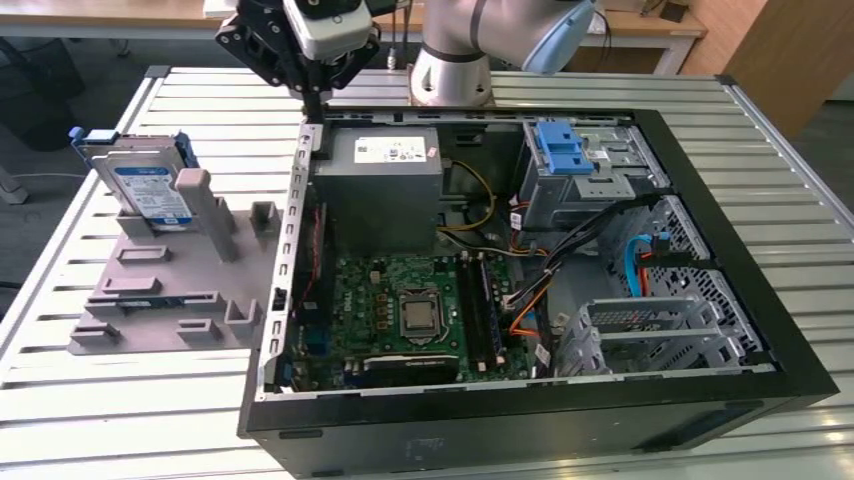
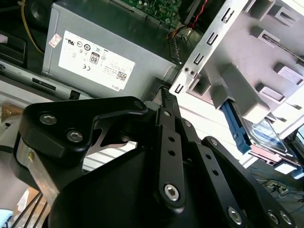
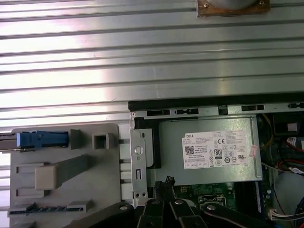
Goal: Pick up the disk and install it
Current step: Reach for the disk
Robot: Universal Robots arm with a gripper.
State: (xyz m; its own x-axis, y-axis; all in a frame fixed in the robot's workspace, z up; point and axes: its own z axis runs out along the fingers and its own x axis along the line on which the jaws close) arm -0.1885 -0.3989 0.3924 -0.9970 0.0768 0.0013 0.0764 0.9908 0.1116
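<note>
On the exterior view's left, one disk [image 1: 144, 185], its white-and-blue label unreadable, stands upright in a grey holder [image 1: 147, 300] on the slatted metal counter [image 1: 80, 400]. The jaws, clenched and empty, hang over the far edge of one open computer case [image 1: 534, 435], near its white-stickered power supply [image 1: 380, 200].

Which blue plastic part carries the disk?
The one framing the disk, upright in the grey holder outside the case. The other is a latch inside it.
</note>
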